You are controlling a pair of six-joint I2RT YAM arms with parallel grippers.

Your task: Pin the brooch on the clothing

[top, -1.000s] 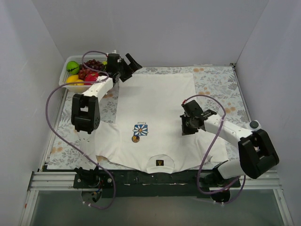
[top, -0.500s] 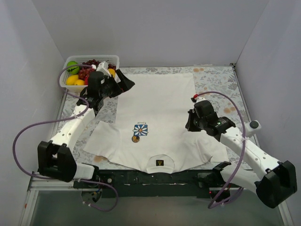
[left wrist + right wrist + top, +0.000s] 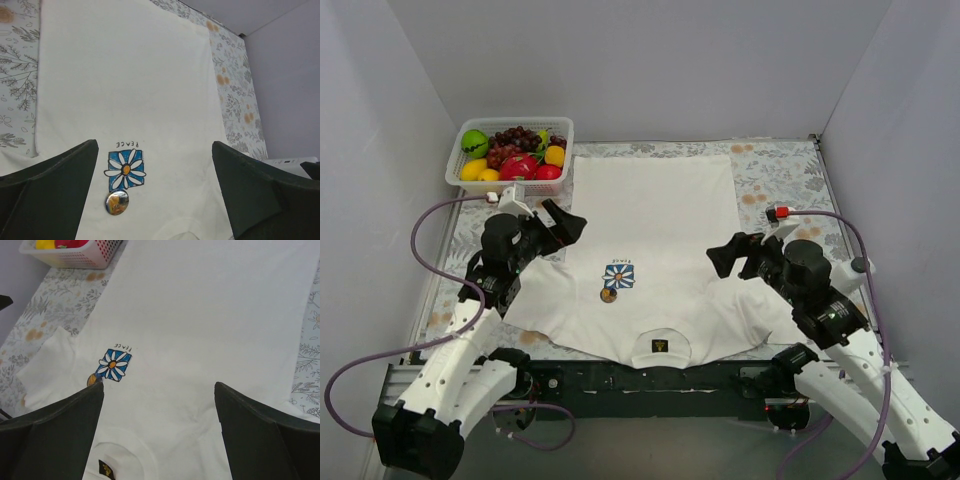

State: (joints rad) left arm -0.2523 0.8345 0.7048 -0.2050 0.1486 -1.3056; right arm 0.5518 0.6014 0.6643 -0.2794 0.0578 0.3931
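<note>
The shirt [image 3: 650, 220] is lying flat on the table [image 3: 785, 170], front up, with its collar toward the arms' bases and its hem toward the far wall. The brooch [image 3: 608, 295] is sitting on the chest, just on the collar side of the daisy [image 3: 618, 275] and touching its corner. In the left wrist view it is showing a shiny round face, though the pictures are not showing whether its pin is going through the cloth. The left gripper [image 3: 563, 222] is hovering over the shirt's edge near the left sleeve, pointing toward the middle of the shirt; its jaws are standing wide apart and gripping nothing. The right gripper [image 3: 732, 255] is hovering over the shirt's right side near the other sleeve, also pointing inward, and its jaws are likewise gaping wide and carrying nothing. Both grippers are hanging well apart from the brooch, one on each side of it. The label [image 3: 660, 347] is showing dark inside the collar. A basket [image 3: 458, 180] of fruit is sitting at the far left corner, just beside the hem.
</note>
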